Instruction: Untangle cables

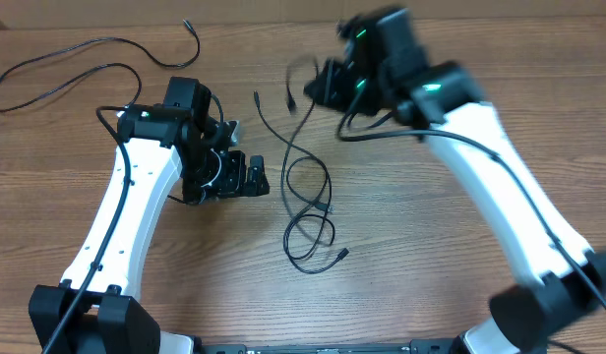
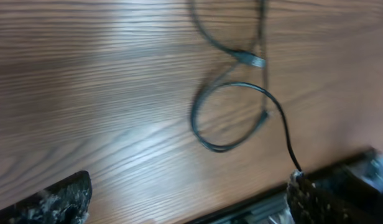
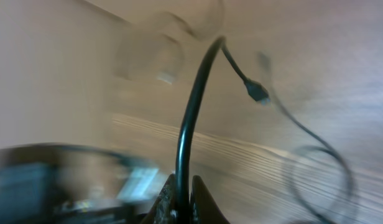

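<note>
Thin black cables [image 1: 308,202] lie in loose overlapping loops at the table's middle, with plug ends at the far side [image 1: 256,97] and the near side [image 1: 342,254]. Another cable [image 1: 77,67] lies apart at the far left. My right gripper [image 1: 319,90] is shut on one cable [image 3: 193,118] and holds it raised above the far middle; a plug [image 3: 257,92] dangles beyond it. My left gripper [image 1: 252,175] is open, left of the loops. In the left wrist view a loop [image 2: 232,118] and a silvery plug [image 2: 253,60] lie ahead of the open fingers [image 2: 188,200]; one strand reaches the right fingertip.
The wooden table [image 1: 451,265] carries both arms. The left arm's white link [image 1: 126,211] crosses the left half. The right arm's white link [image 1: 510,197] crosses the right half. The table's near edge shows in the left wrist view [image 2: 253,208].
</note>
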